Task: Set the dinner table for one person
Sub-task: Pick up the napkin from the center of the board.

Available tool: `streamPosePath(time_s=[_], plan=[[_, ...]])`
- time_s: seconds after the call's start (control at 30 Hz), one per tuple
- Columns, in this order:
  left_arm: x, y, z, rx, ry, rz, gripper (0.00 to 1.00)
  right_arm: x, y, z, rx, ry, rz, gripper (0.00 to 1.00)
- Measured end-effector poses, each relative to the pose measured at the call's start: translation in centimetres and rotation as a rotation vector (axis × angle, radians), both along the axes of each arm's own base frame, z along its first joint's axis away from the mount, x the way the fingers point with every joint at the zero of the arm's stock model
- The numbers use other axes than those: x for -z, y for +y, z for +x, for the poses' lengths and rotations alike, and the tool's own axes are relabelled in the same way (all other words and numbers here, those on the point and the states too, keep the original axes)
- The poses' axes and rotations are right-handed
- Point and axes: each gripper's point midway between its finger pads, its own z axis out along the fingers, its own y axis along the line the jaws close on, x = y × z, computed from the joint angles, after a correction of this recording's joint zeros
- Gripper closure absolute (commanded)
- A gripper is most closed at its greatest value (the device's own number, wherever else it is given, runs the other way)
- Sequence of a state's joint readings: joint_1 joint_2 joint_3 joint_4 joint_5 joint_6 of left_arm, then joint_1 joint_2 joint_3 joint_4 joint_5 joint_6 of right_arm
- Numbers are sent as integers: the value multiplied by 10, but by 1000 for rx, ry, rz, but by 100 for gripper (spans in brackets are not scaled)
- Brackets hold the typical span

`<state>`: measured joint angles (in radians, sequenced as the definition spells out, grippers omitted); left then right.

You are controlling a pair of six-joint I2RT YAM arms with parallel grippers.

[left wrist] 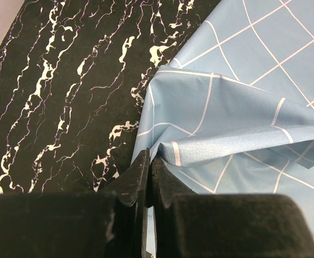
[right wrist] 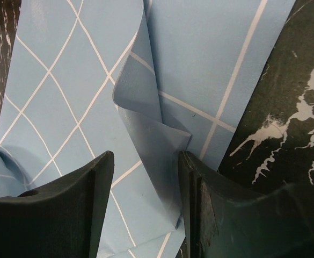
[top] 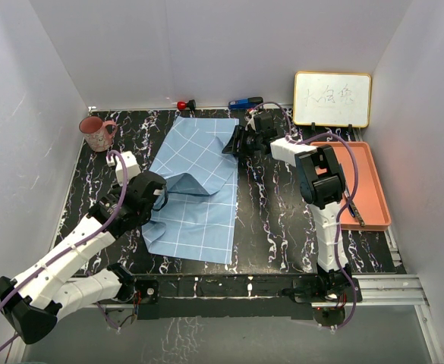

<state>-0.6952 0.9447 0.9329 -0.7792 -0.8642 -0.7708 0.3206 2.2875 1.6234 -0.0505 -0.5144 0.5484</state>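
**Cloth met at two edges on the marble table**

Top view: we see the dinner table (top: 282,227) filling mid-frame. The blue gridded cloth (top: 199,163) lies rumpled centre-left, with bare marble to its right up to the orange tray (top: 375,199). The left gripper (top: 159,196) meets the cloth's left edge, the right gripper (top: 235,144) its upper right edge.

Left wrist: fingers pressed together, pinching the cloth's raised edge.

Right wrist: fingers spread, a standing fold between them.

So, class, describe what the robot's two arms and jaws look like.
The left arm and right arm have white links with black joint housings. A thin purple cable loops along each. The jaws are black, tapered wedges.
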Motion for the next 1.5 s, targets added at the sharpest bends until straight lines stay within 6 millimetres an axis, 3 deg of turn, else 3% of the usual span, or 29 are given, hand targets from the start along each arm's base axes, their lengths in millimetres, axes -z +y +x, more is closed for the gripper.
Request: streamPosePath(time_s=[0.4, 0.7, 0.8, 0.93, 1.27, 1.37, 1.43, 1.5], plan=[[1, 2, -1, -7, 3, 9, 100, 2, -3, 2, 17, 1, -10, 51], [7, -1, 2, -4, 23, 22, 100, 8, -6, -3, 24, -21, 1, 67], [11, -4, 3, 6, 27, 15, 100, 9, -8, -2, 29, -25, 3, 78], [12, -7, 5, 11, 26, 8, 100, 13, -11, -4, 33, -14, 1, 100], [11, -6, 6, 15, 24, 21, 100, 16, -8, -7, 28, 16, 38, 100], [1, -5, 10, 29, 11, 57, 100, 7, -5, -3, 24, 23, 37, 100], [-19, -8, 21, 46, -30, 79, 100, -9, -3, 6, 19, -2, 33, 100], [-48, -13, 34, 62, -98, 96, 100, -40, 0, 24, 17, -71, 31, 100]])
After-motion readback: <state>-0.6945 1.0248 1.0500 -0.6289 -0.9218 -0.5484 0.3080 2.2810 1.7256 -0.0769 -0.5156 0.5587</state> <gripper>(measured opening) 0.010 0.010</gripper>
